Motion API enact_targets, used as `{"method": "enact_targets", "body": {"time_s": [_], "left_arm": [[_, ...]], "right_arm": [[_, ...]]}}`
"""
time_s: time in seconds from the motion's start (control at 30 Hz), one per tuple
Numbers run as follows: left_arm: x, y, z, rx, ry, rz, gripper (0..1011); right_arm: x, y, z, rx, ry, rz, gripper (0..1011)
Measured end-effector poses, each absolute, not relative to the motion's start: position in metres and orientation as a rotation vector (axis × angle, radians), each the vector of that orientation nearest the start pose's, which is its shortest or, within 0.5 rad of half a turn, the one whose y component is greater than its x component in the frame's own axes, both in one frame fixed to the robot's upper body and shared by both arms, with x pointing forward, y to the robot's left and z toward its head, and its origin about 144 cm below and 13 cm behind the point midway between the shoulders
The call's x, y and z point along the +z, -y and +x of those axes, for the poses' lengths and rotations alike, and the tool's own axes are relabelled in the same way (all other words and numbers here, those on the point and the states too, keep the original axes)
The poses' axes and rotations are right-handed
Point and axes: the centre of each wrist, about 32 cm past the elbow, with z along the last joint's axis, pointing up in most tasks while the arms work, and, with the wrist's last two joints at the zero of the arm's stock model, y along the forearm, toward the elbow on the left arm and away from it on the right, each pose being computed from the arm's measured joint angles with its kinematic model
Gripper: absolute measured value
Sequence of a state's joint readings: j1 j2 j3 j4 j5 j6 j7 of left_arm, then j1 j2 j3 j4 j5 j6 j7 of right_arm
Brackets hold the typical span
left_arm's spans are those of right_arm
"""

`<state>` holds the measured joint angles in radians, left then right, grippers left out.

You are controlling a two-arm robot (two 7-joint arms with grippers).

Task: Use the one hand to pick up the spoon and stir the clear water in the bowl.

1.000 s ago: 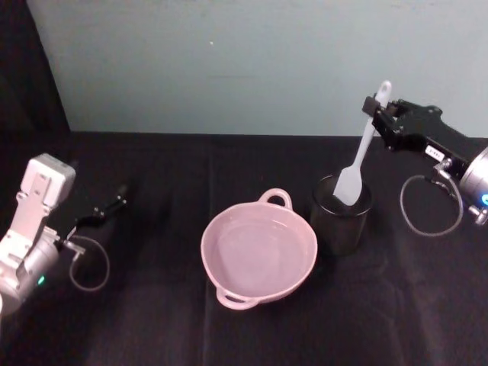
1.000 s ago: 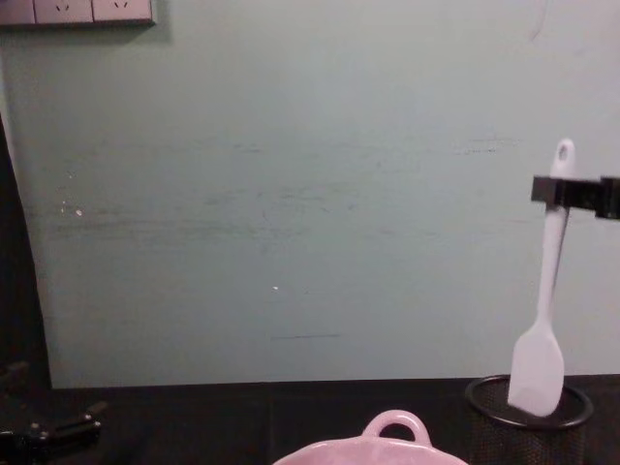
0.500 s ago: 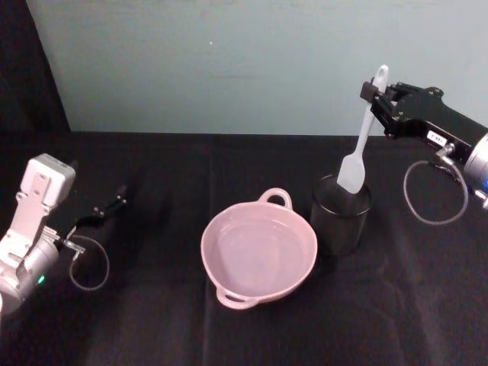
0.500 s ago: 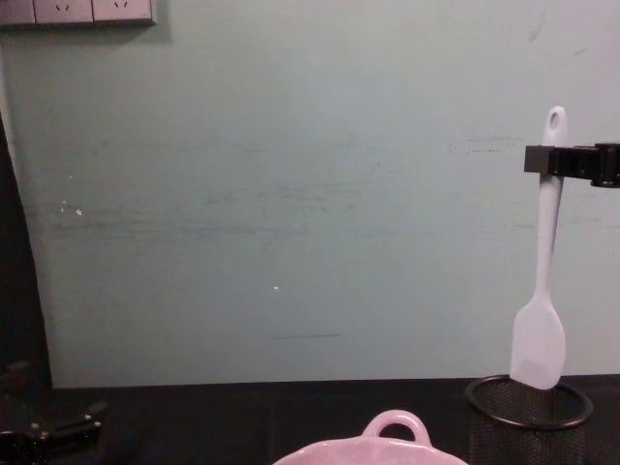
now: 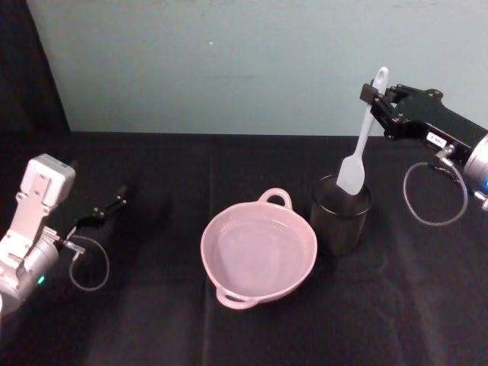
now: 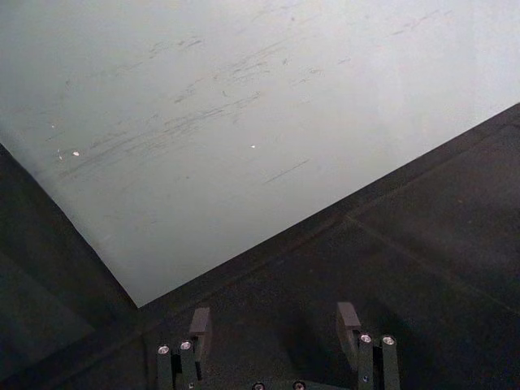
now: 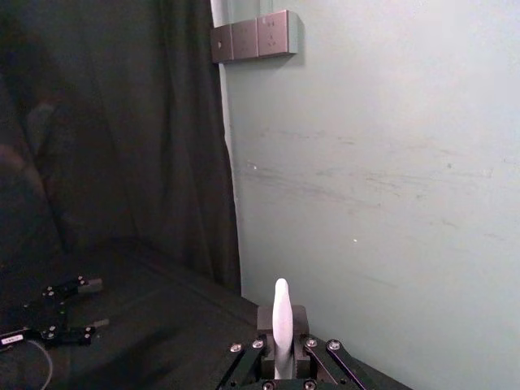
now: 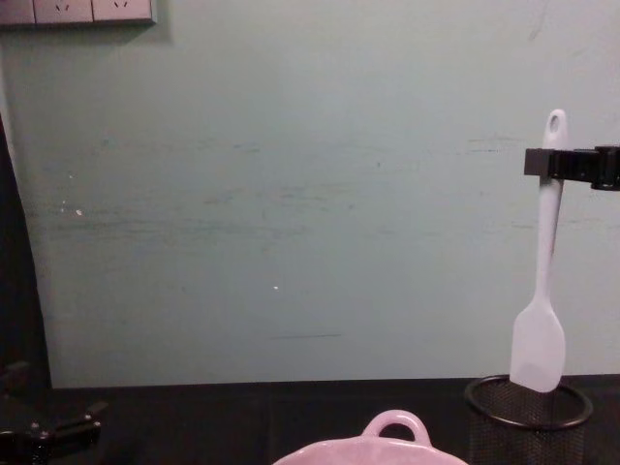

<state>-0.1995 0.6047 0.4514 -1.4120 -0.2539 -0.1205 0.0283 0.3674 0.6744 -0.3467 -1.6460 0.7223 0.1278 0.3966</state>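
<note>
I see the black-draped surface (image 5: 152,320) carrying the pale pink bowl (image 5: 207,238) of clear water near its middle, with the black wire-mesh cup (image 5: 339,221) just beside it on my right. The white spoon (image 5: 358,149) hangs almost upright over that cup, its broad end right at the cup's mouth and well apart from the bowl. My right pincer (image 5: 371,101) is clamped on the handle just below the holed tip, while my left pincer (image 6: 274,321) sits low at the far left over the surface, its fingers apart.
</note>
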Motion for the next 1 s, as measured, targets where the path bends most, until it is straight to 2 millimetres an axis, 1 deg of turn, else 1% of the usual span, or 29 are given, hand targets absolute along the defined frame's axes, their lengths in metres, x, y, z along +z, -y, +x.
{"method": "enact_targets", "body": {"time_s": [0.2, 0.27, 0.3, 0.33, 0.37, 0.43, 0.53, 0.57, 0.63, 0.67, 0.7, 0.8, 1.0], "left_arm": [[1.140, -0.310, 0.489, 1.248, 0.285, 0.304, 1005], [1.140, -0.310, 0.489, 1.248, 0.285, 0.304, 1005], [1.140, -0.310, 0.489, 1.248, 0.285, 0.304, 1005], [1.140, -0.310, 0.489, 1.248, 0.285, 0.304, 1005], [1.140, -0.310, 0.489, 1.248, 0.285, 0.304, 1005], [1.140, -0.310, 0.489, 1.248, 0.285, 0.305, 1005], [1.140, -0.310, 0.489, 1.248, 0.285, 0.304, 1005], [1.140, -0.310, 0.489, 1.248, 0.285, 0.304, 1005], [1.140, -0.310, 0.489, 1.248, 0.285, 0.304, 1005], [1.140, -0.310, 0.489, 1.248, 0.285, 0.304, 1005], [1.140, -0.310, 0.489, 1.248, 0.285, 0.304, 1005], [1.140, -0.310, 0.489, 1.248, 0.285, 0.304, 1005], [1.140, -0.310, 0.489, 1.248, 0.285, 0.305, 1005]], "right_arm": [[1.286, 0.311, 0.520, -0.846, 0.074, 0.029, 125], [1.288, 0.306, 0.519, -0.825, 0.081, 0.039, 125], [1.289, 0.300, 0.519, -0.802, 0.084, 0.044, 125], [1.289, 0.300, 0.519, -0.802, 0.084, 0.044, 125], [1.290, 0.293, 0.519, -0.778, 0.089, 0.050, 125], [1.290, 0.285, 0.520, -0.755, 0.092, 0.053, 125], [1.287, 0.263, 0.525, -0.696, 0.095, 0.059, 125], [1.287, 0.263, 0.525, -0.696, 0.095, 0.059, 125], [1.278, 0.250, 0.530, -0.664, 0.095, 0.056, 125], [1.278, 0.250, 0.530, -0.664, 0.095, 0.056, 125], [1.273, 0.244, 0.532, -0.650, 0.094, 0.058, 124], [1.262, 0.237, 0.536, -0.630, 0.102, 0.049, 124], [1.247, 0.233, 0.539, -0.590, 0.113, 0.029, 125]]}}
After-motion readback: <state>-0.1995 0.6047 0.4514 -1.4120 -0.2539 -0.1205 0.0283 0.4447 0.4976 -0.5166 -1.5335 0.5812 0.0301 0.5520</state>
